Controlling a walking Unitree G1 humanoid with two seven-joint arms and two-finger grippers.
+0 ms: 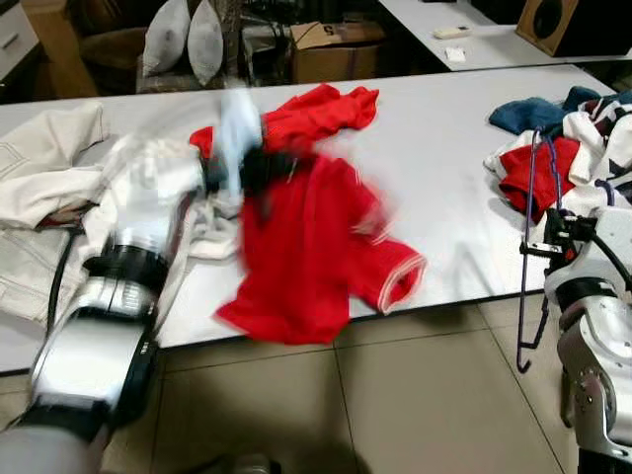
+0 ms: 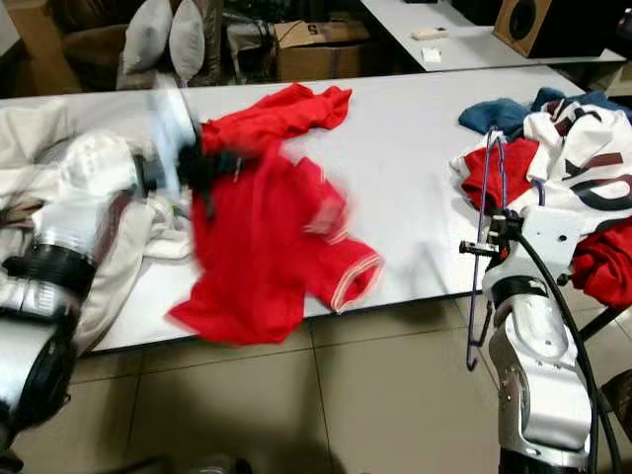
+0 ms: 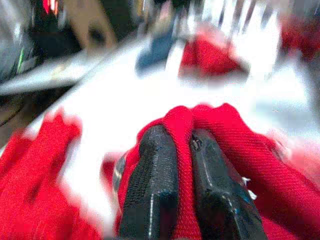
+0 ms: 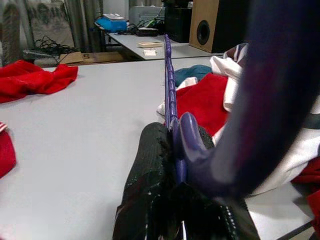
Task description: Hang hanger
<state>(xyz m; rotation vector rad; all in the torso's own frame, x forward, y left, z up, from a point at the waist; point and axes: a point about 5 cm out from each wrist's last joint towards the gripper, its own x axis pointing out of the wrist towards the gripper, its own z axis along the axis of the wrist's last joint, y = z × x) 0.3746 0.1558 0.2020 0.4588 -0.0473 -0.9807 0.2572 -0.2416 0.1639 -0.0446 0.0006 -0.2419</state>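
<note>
Left gripper point(image 3: 187, 165) first: I've got its fingers pinched tight on a fold of the red shirt point(image 1: 316, 247), which drapes below it over the white table point(image 1: 444, 188) edge. Right gripper point(image 4: 175, 170) is clamped on the purple hanger point(image 2: 486, 247), which rises upright above the fingers, laundry pile point(image 2: 563, 168) just beyond it.

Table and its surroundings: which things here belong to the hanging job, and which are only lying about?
Job:
- red shirt, pinched by the left gripper
- purple hanger, clamped in the right gripper

Lying about:
- clothes pile at the table's right end
- white garment at its left end
- cardboard box behind
- speaker
- pillows
</note>
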